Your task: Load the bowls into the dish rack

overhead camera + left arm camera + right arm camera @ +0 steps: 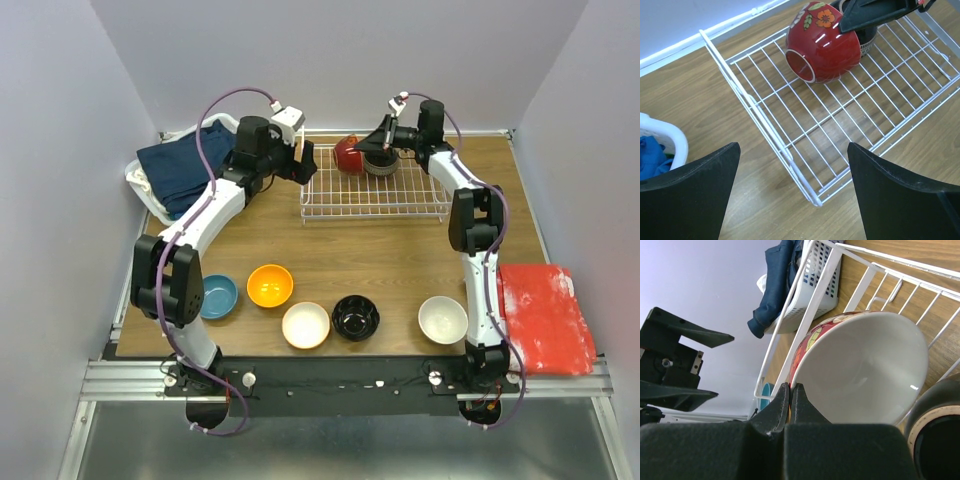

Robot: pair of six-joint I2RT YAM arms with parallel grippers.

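The white wire dish rack stands at the back of the table. A red flowered bowl with a white inside lies tilted on its side in it, next to a dark bowl. My right gripper is shut on the red bowl's rim, one finger inside and one outside. My left gripper is open and empty, above the rack's left near corner. Blue, orange, cream, black and white bowls sit along the table's front.
A white plastic basket with dark blue cloth stands at the back left, close to my left arm. A red mat lies on the table's right edge. Grey walls close in the back and sides.
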